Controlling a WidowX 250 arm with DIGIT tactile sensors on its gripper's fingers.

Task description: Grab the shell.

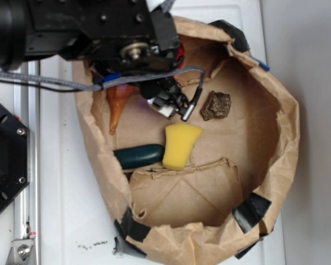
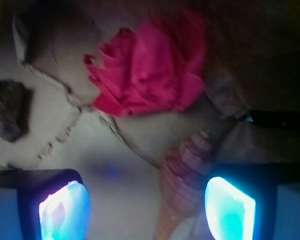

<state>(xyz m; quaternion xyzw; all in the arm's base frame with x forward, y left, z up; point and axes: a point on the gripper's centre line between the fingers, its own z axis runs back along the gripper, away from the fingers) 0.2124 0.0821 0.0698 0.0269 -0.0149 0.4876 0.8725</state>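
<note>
Inside the brown paper bag (image 1: 276,110), I hold the open gripper (image 2: 147,200) astride the orange-tan spiral shell (image 1: 119,105); next, descend and clamp.

Exterior view: looks straight down from above, far enough to take in the whole rolled-down brown paper bag (image 1: 287,127) on the white surface, with the black robot arm (image 1: 71,25) entering from upper left.

Wrist view: mounted on the arm, close to the bag floor, blurred, the two glowing blue-lit gripper fingers (image 2: 65,207) along the bottom edge.

Shared: lumpy dark brown rock (image 1: 215,105) (image 2: 7,110), ridged orange-tan spiral shell (image 1: 118,105) (image 2: 187,172), and the paper floor. The crumpled red cloth ball (image 2: 150,67) shows clearly only at the wrist.
</note>
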